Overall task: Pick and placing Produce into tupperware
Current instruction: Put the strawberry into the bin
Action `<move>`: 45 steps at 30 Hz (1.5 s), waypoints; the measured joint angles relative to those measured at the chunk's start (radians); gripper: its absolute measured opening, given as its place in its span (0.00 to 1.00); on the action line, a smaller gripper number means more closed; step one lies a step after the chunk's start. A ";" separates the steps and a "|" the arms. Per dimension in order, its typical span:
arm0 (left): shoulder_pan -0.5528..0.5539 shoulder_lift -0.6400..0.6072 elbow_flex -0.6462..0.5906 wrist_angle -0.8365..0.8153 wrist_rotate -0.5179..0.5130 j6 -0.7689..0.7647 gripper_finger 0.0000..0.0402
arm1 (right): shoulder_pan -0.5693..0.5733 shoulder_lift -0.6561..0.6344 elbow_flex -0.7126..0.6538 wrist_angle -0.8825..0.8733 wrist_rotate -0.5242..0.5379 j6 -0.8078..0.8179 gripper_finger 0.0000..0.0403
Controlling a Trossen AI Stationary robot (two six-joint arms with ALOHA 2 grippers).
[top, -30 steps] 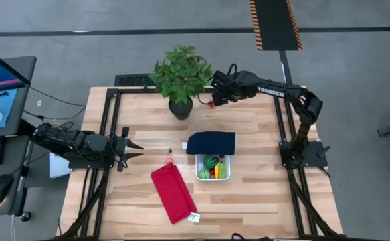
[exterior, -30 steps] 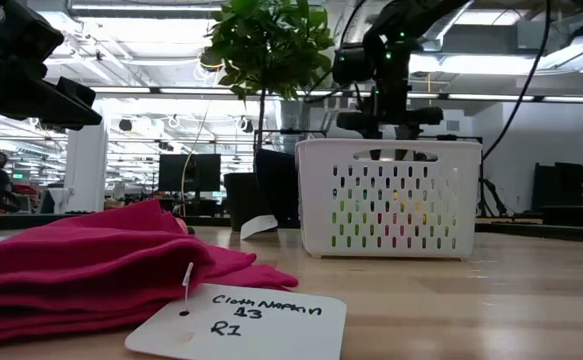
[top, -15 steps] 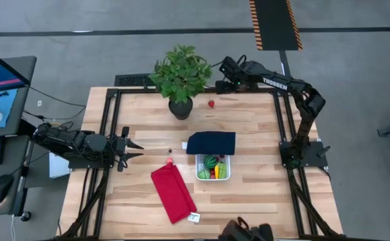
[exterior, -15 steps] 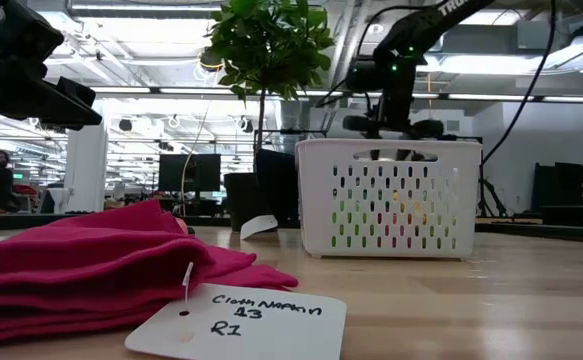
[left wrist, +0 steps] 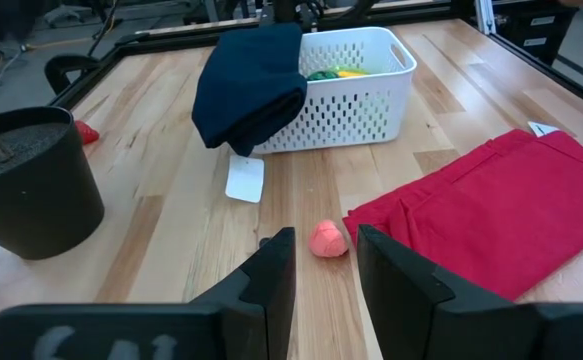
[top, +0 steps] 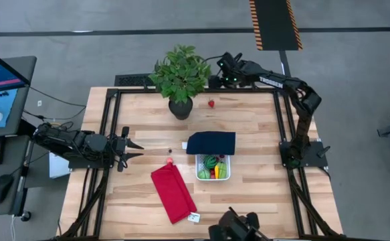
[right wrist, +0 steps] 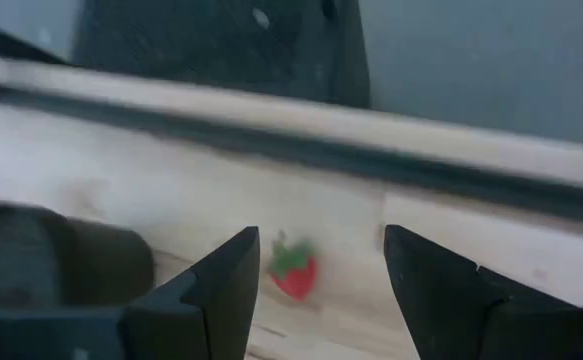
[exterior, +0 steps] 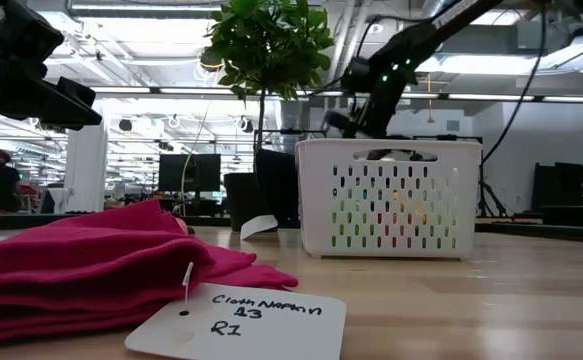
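The white perforated tupperware [top: 213,167] stands near the table's middle, with green, striped, orange and yellow produce inside. A navy blue cover [top: 211,142] leans on its far wall [left wrist: 271,110]. A red strawberry [top: 211,104] lies on the table by the plant pot and shows ahead of my open right gripper [right wrist: 321,235] as strawberry [right wrist: 293,270]. My right gripper [top: 221,78] hovers over the far edge, above the strawberry. A small pink-red fruit [left wrist: 328,241] lies just beyond my open left gripper [left wrist: 324,236], which waits at the left edge [top: 133,145].
A leafy potted plant [top: 181,77] stands at the far middle, close to the strawberry. A folded red cloth [top: 173,194] with a paper tag [exterior: 236,320] lies near the tupperware's left. A tiny dark berry [top: 170,150] sits by the pink fruit. A dark object [top: 238,227] shows at the near edge.
My right gripper has drawn back from the spot beside the plant pot toward the table's far edge. The strawberry has stayed on the table and now lies uncovered. A dark object has come into view at the near edge.
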 joint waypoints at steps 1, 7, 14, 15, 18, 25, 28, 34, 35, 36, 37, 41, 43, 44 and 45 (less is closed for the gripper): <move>0.000 0.000 0.000 0.000 0.000 0.000 0.25 | 0.000 0.014 -0.001 -0.004 0.001 0.000 0.60; 0.000 0.000 0.000 0.000 0.000 0.000 0.25 | -0.016 0.092 0.000 0.052 -0.048 0.027 0.60; 0.000 0.000 0.000 0.000 0.000 0.000 0.25 | -0.002 0.101 0.001 0.068 -0.107 0.051 0.60; 0.000 0.000 0.000 0.000 0.000 0.000 0.25 | 0.002 0.101 0.001 0.063 -0.107 0.052 0.60; 0.000 0.000 0.000 0.000 0.000 0.000 0.25 | 0.013 0.101 0.000 0.059 -0.105 0.051 0.60; 0.000 0.000 0.000 0.000 0.000 0.000 0.25 | 0.014 0.160 -0.005 0.093 -0.132 0.046 0.60; 0.000 0.000 0.000 0.000 0.000 0.000 0.25 | 0.014 0.185 -0.006 0.094 -0.141 0.049 0.60; 0.000 0.000 0.000 0.000 0.000 0.000 0.25 | 0.025 0.180 -0.005 0.105 -0.139 0.037 0.60; 0.000 0.000 0.000 0.000 0.000 0.000 0.25 | 0.025 0.180 -0.005 0.113 -0.139 0.036 0.60; 0.000 0.000 0.000 0.000 0.000 0.000 0.25 | 0.025 0.180 -0.005 0.126 -0.139 0.034 0.60; 0.000 0.000 0.000 0.000 0.000 0.000 0.25 | 0.026 0.180 -0.005 0.137 -0.139 0.029 0.60; 0.000 0.000 0.000 0.000 0.000 0.000 0.25 | 0.035 0.180 -0.005 0.156 -0.126 0.018 0.60; 0.000 0.000 0.000 0.000 0.000 0.000 0.25 | 0.041 0.180 -0.005 0.156 -0.100 0.017 0.60; 0.000 0.000 0.000 0.000 0.000 0.000 0.25 | 0.041 0.180 -0.005 0.154 -0.092 0.017 0.60; 0.000 0.000 0.000 0.000 0.000 0.000 0.25 | 0.042 0.180 -0.005 0.152 -0.086 0.019 0.60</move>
